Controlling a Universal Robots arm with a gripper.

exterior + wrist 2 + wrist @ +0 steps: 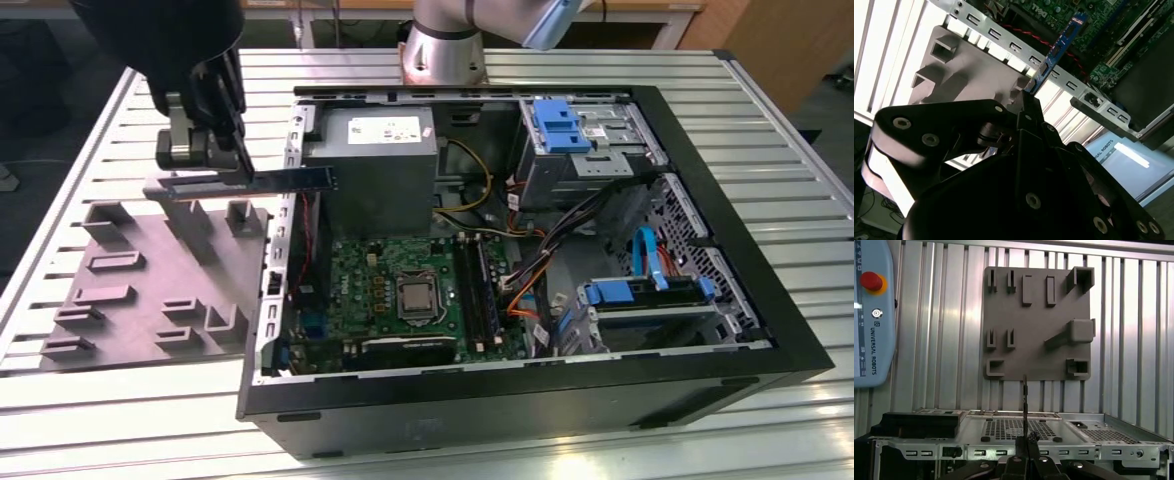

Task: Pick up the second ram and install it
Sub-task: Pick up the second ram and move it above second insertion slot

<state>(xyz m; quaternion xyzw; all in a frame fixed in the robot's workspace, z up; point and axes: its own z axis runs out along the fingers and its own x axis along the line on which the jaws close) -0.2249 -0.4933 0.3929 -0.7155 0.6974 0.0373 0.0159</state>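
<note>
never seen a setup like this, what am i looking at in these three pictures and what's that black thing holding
This is a robot arm working beside an open desktop computer case that lies on a slatted metal table. The exterior view is taken by a camera off the arm. The two wrist views come from cameras riding on the arm, so they look past its black end effector. The end effector is closed on the middle of the second ram, a thin memory stick, and holds it in the air near the case wall next to the grey tray with upright posts. Inside the case lies a green circuit board.
</note>
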